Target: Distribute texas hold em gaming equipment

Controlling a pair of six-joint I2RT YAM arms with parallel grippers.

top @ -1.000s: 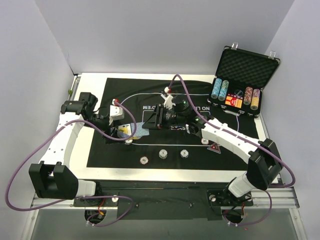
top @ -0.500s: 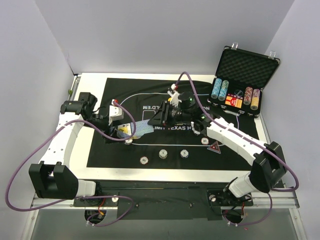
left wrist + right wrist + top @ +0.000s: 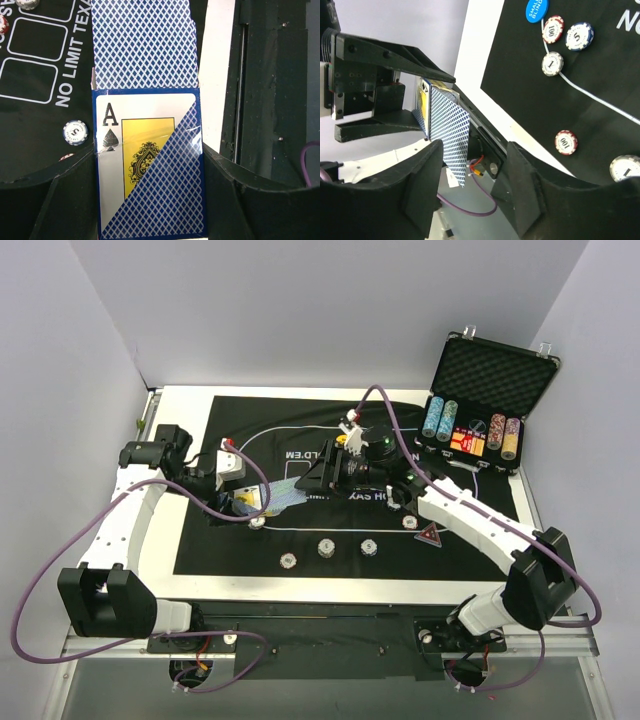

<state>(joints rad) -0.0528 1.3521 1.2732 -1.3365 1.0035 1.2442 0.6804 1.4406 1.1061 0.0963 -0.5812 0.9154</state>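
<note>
My left gripper is shut on a card box printed with an ace of spades and a blue pattern. A blue-backed card sticks out of the box's open end. From above, the box hangs over the mat's left part with the card pointing right. My right gripper is open; the card's free end lies between its fingers, close to the left one and not pinched. Several chips lie in a row on the mat, and a red triangle marker lies to the right.
The black mat covers most of the white table. An open case with tall chip columns stands at the back right. A blue disc and several chips lie near the box. Purple cables loop over both arms.
The right gripper's jaws have spread wider and its wrist has shifted right and back. The card now sticks further out of the box. The left arm has held still.
</note>
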